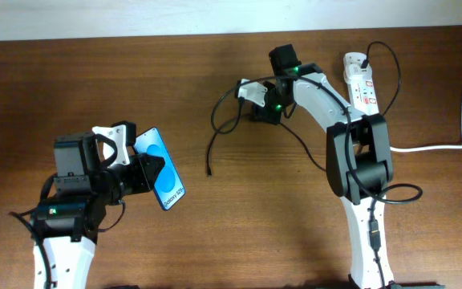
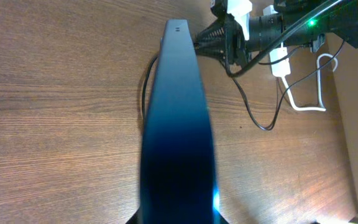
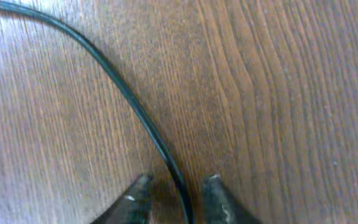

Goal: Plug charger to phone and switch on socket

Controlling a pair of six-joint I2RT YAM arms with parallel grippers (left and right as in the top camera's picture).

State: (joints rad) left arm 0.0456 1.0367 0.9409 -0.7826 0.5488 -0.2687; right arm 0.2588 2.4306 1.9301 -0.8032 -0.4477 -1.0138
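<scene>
Black-edged, the phone (image 1: 164, 178) sits tilted at the counter's (image 1: 95, 80) left, clenched in the left hand (image 1: 135, 170), whose fingers its blurred edge hides in the wrist view. Bare wood separates it from the charger's (image 3: 123, 93) thin black cable, which runs between the right hand's (image 3: 178, 198) parted fingertips. Beyond, the right arm half covers the white socket (image 1: 362, 80).

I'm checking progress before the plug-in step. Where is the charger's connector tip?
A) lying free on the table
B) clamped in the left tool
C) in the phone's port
A: the tip of the charger lies on the table, apart from the phone held in the left tool.
</scene>
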